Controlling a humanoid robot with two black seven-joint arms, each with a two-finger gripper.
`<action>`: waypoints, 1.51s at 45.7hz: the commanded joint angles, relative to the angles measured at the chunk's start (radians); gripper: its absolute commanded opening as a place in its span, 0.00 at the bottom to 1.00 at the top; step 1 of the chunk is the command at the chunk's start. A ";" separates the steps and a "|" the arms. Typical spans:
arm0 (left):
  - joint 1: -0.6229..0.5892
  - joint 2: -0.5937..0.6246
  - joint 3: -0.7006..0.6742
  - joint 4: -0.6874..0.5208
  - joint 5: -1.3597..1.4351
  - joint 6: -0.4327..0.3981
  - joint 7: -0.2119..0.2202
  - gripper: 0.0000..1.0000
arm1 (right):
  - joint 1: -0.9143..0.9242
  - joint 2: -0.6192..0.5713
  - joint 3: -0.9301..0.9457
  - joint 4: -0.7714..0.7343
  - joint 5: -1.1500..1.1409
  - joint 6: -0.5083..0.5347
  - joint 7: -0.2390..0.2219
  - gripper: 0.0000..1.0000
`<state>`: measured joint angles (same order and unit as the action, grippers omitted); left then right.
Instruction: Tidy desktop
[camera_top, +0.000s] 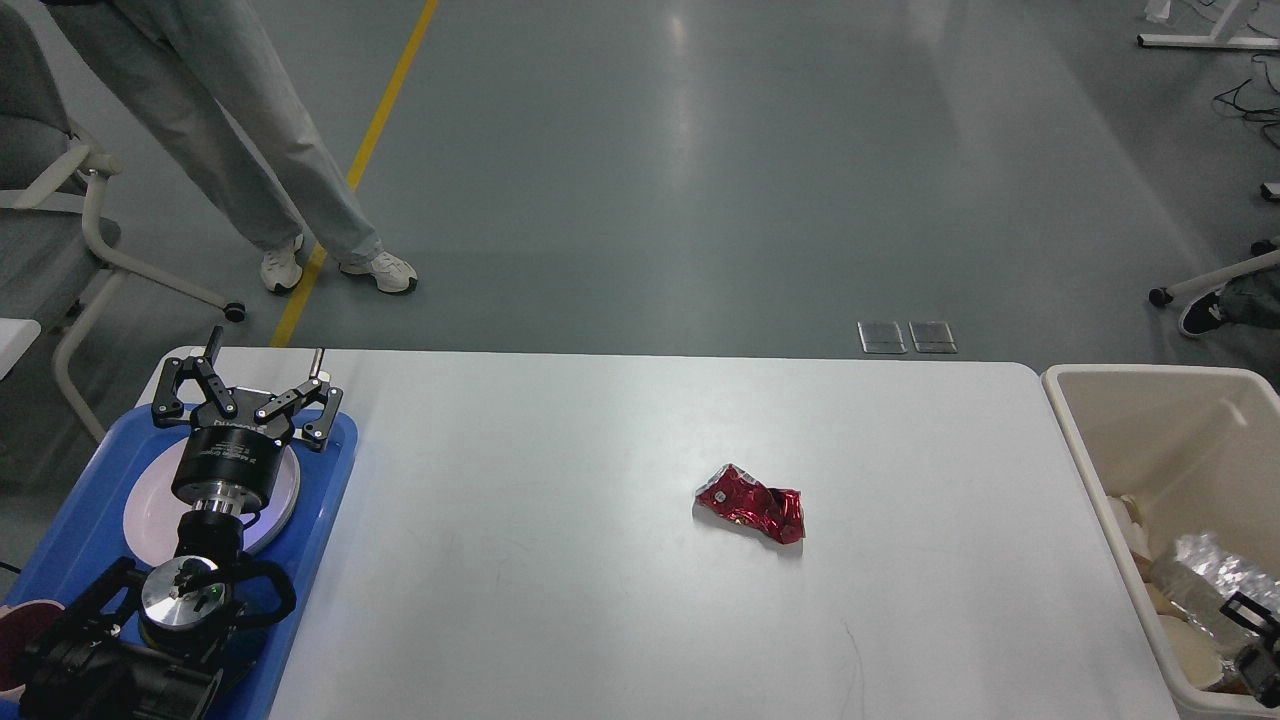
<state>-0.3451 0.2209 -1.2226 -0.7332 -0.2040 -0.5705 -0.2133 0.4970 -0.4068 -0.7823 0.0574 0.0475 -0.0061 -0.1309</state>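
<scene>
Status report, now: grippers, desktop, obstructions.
Left gripper open, empty, above blue tray. Right gripper over cream bin, state unclear. Desktop: one red wrapper left. Nothing blocking.

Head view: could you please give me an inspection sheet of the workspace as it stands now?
Surface: white desktop, mostly bare.
Job's things: red crumpled wrapper lying mid-desktop.
Clutter: blue tray with white plate at left; cream bin with trash at right.
Hands: left hand open above tray; right hand not clearly seen.
Cables: some on floor, far right.
Surroundings: person's legs, chair, yellow floor line.
</scene>
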 joint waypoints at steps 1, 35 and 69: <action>0.000 0.000 0.000 0.000 0.000 0.000 0.000 0.96 | 0.002 -0.007 0.000 0.006 0.000 -0.006 0.000 1.00; 0.000 0.000 -0.002 0.000 0.000 0.000 0.000 0.96 | 0.934 -0.259 -0.362 0.926 -0.287 0.152 -0.104 1.00; 0.000 0.000 0.000 0.000 0.000 0.000 0.000 0.96 | 1.904 0.218 -0.353 1.543 -0.276 0.713 -0.104 1.00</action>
<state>-0.3452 0.2209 -1.2226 -0.7335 -0.2040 -0.5707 -0.2132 2.3862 -0.1921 -1.1734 1.5707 -0.2290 0.7209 -0.2352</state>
